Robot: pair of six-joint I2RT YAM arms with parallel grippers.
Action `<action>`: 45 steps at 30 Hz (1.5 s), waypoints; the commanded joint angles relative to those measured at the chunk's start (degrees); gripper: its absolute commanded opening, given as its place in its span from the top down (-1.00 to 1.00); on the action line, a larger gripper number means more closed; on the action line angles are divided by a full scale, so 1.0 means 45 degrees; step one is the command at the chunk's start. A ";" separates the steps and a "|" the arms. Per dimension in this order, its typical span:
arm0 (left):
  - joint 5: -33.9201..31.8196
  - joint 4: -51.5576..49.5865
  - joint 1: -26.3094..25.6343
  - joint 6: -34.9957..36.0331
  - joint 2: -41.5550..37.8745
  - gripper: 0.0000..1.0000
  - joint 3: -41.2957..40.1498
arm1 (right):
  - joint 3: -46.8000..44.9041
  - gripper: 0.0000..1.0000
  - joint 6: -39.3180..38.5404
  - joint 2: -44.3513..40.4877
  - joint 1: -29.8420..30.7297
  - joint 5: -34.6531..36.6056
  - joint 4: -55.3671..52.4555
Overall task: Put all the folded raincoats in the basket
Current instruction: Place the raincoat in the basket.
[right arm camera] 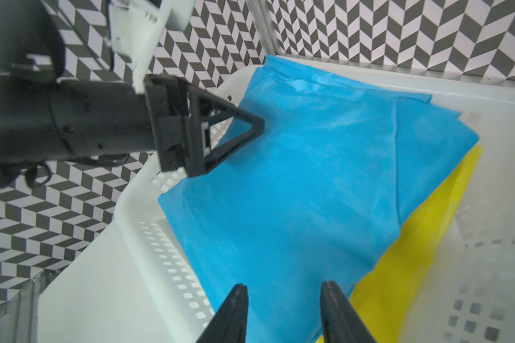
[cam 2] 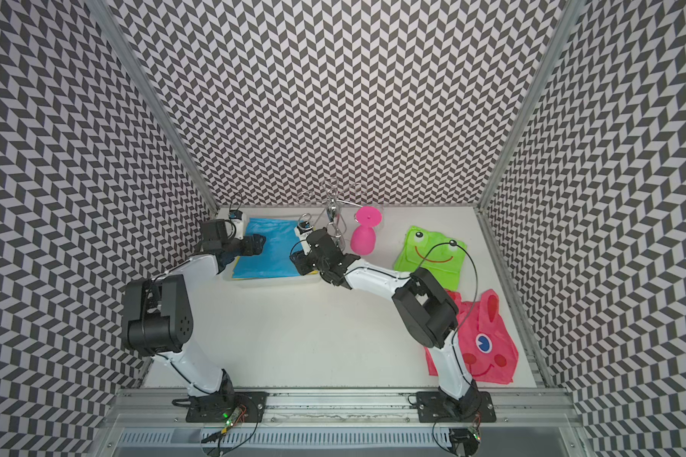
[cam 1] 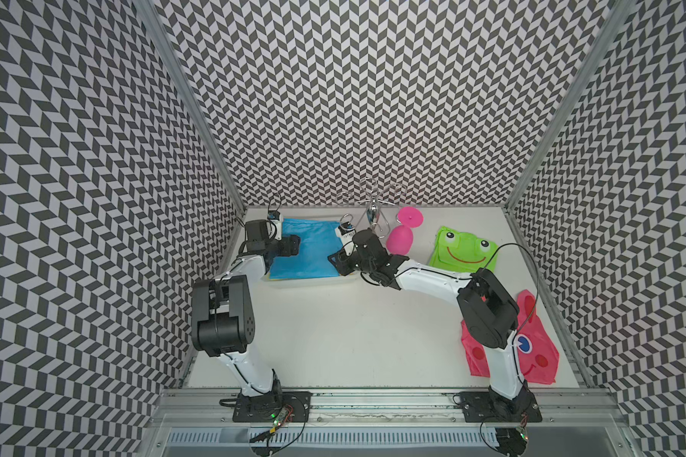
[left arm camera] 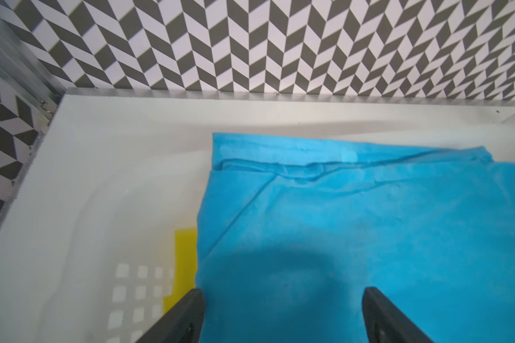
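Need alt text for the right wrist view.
A folded blue raincoat lies in the white perforated basket, on top of a yellow sheet. The right gripper, fingers apart, hovers over one edge of it; the left gripper reaches in from the side, its tip over the raincoat.

Enclosed on three sides by walls (cam 1: pixel 373 99) in black-and-white chevron. Joined at the back corners by aluminium posts (cam 1: pixel 191 103). Floored with a plain white tabletop (cam 1: pixel 353 336), edged in front by an aluminium rail (cam 1: pixel 373 397). Lit evenly and softly.
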 commanded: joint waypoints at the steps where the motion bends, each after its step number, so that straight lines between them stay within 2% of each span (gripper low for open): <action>1: -0.0337 0.0157 -0.0058 -0.0629 0.0573 -0.72 0.0658 | -0.0045 0.09 -0.0943 -0.0588 0.0235 0.0558 0.0868; 4: -0.0034 -0.0096 -0.0058 -0.0496 0.0830 -0.72 0.0666 | 0.0184 0.10 -0.1288 -0.0416 0.0169 0.1257 0.0205; 7: 0.0017 0.0026 -0.0058 -0.0076 0.0688 -0.71 0.0303 | 0.0313 0.06 -0.1836 -0.0326 0.0099 0.1177 -0.0166; 11: 0.0774 -0.0279 -0.0019 0.0663 0.0514 -0.69 0.0016 | 0.0350 -0.09 -0.3452 -0.0390 0.0098 -0.1364 -0.0253; 14: 0.1546 -0.0560 -0.0013 0.1030 0.0205 -0.67 -0.0256 | 0.0015 -0.13 -0.4365 -0.0584 0.0098 -0.1999 0.0125; 19: 0.2330 -0.0320 -0.0018 0.1574 -0.0715 -0.67 -0.1182 | -0.0962 -0.15 -0.5194 -0.0911 0.0098 -0.1862 0.1529; 24: 0.2415 0.0163 0.0013 0.1812 -0.1651 -0.68 -0.1946 | -0.0732 -0.16 -0.5484 -0.0527 0.0078 -0.1356 0.1805; 27: 0.2434 0.0177 0.0021 0.1802 -0.1950 -0.69 -0.2010 | -0.0492 -0.16 -0.5358 -0.0362 0.0007 -0.0993 0.1756; 37: 0.2434 0.0073 0.0021 0.1519 -0.1829 -0.69 -0.1975 | 0.0268 -0.17 -0.3208 0.0499 -0.0502 -0.0516 0.1591; 45: 0.2220 0.0023 0.0021 0.1543 -0.1756 -0.70 -0.1968 | 0.0226 -0.16 -0.2954 0.0877 -0.0622 -0.0493 0.1248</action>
